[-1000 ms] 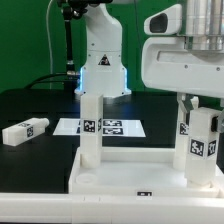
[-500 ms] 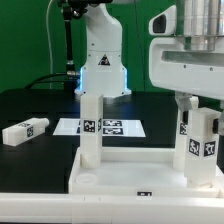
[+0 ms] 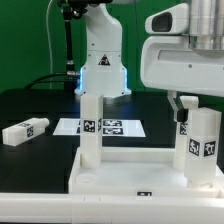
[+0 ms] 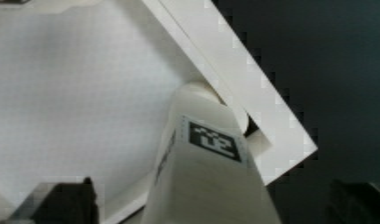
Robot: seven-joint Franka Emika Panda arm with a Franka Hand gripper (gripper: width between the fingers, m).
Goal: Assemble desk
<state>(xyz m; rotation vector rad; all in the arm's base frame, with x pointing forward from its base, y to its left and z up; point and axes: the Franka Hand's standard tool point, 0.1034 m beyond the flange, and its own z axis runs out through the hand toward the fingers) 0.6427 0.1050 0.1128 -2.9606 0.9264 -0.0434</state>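
The white desk tabletop lies rim up at the front, and its flat inside fills much of the wrist view. Two white legs stand upright in its far corners, one toward the exterior view's left and one toward its right. My gripper hangs over the right leg, open. Its dark fingers stand clear of the leg on both sides. A third leg lies loose on the black table at the exterior view's left.
The marker board lies flat behind the tabletop. The arm's white base stands at the back. My arm's large white body blocks the upper part of the exterior view's right side.
My jaws have spread apart and let go of the right leg, which stays upright in its corner. The hand has stayed at the same height.
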